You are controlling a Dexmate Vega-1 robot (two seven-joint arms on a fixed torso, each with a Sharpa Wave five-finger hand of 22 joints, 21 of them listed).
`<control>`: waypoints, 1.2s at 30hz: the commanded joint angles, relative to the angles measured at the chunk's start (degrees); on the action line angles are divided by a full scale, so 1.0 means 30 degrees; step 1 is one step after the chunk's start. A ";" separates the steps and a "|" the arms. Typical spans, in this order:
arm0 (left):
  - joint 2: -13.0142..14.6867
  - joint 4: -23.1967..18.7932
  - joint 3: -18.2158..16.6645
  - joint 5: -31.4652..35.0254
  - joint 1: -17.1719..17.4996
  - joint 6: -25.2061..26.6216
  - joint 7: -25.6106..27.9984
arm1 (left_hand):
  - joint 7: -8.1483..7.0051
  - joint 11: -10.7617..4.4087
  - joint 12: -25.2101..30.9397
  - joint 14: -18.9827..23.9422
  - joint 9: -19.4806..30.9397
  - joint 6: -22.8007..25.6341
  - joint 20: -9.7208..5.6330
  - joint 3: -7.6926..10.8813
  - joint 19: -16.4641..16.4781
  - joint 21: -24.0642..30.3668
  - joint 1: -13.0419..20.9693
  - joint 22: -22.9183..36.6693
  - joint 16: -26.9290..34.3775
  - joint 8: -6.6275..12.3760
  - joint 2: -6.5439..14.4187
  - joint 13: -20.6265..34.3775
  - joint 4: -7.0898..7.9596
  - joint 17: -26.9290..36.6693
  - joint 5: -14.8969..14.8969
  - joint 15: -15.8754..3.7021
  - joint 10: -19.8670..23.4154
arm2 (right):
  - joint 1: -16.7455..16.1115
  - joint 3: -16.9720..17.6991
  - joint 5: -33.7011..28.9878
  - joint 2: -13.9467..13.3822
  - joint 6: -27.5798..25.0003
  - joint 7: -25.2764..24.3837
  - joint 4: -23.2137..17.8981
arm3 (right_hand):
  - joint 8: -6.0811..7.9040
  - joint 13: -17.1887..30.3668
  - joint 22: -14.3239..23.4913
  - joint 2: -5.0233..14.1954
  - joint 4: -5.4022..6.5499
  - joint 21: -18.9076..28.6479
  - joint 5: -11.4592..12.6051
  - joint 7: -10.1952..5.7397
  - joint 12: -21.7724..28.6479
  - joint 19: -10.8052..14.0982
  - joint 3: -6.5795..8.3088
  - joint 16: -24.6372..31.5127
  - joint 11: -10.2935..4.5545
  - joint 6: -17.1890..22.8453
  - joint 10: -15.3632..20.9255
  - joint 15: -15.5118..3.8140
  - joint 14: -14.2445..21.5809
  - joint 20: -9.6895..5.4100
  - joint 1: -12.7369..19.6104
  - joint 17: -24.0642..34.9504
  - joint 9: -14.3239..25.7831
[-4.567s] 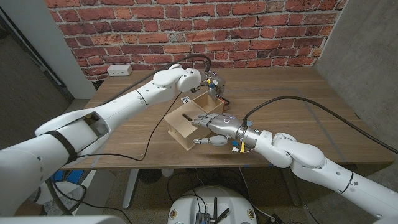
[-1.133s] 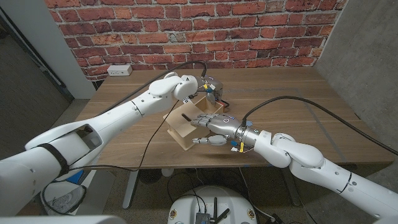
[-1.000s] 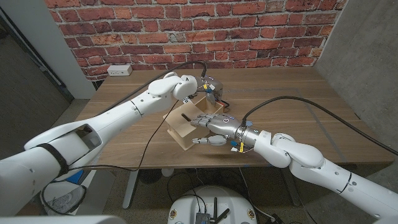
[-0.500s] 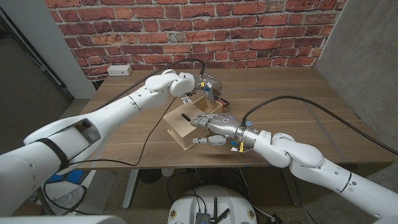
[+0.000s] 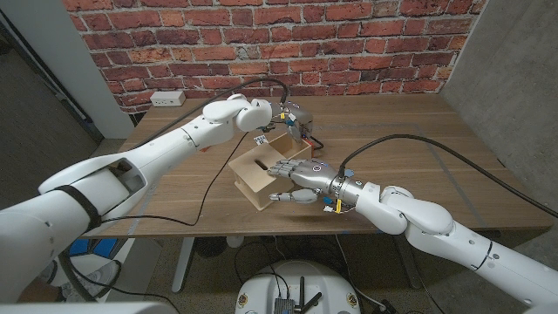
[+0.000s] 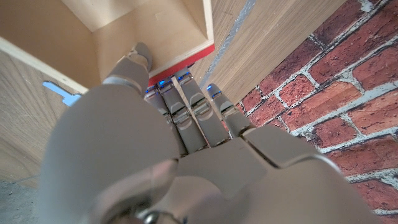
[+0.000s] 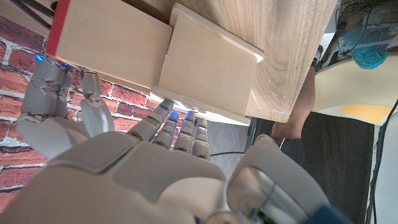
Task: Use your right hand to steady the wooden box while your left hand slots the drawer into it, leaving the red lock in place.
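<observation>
The light wooden box (image 5: 255,179) lies on the table (image 5: 418,148) with a dark slot in its upper face. The open drawer (image 5: 281,142) sticks out of its far end. My left hand (image 5: 295,125) holds the drawer's far end wall. In the left wrist view its thumb reaches inside the drawer (image 6: 155,25) and its fingers (image 6: 193,106) lie outside, along the red lock strip (image 6: 186,60). My right hand (image 5: 301,177) rests open on the box's right side, fingers over the top edge and thumb on the side. The right wrist view shows the box (image 7: 208,78), drawer (image 7: 112,43) and red strip (image 7: 54,31).
A white outlet block (image 5: 166,98) sits at the table's back left corner. A black cable (image 5: 209,187) runs across the table left of the box. The brick wall (image 5: 349,44) stands behind. Bare tabletop lies to the right of the box.
My left arm has barely moved, and its hand stays on the drawer's far end. More of the drawer shows beyond the box. My right hand stays on the box.
</observation>
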 commanded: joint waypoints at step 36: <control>-0.0591 -0.0413 0.0753 0.0633 -0.0661 0.0612 -0.1736 | 0.0082 0.0045 0.0013 0.0067 0.0308 0.0251 -0.2981 0.0030 0.0118 0.0085 0.0724 0.0048 0.0160 0.0154 0.0970 0.0113 0.0130 0.0118 0.0079 -0.1010 -0.0006 | -0.0034 0.0054 0.0415 -0.0007 0.0098 -0.0292 0.0202 | 0.0110 0.0113 0.0105 0.0178 0.0124 0.0103 0.0127 -0.0023 0.0083 0.0207 -0.0012 0.0142 0.0024 0.0154 0.0150 0.0010 0.0227 -0.0055 0.0108 0.0046 0.0116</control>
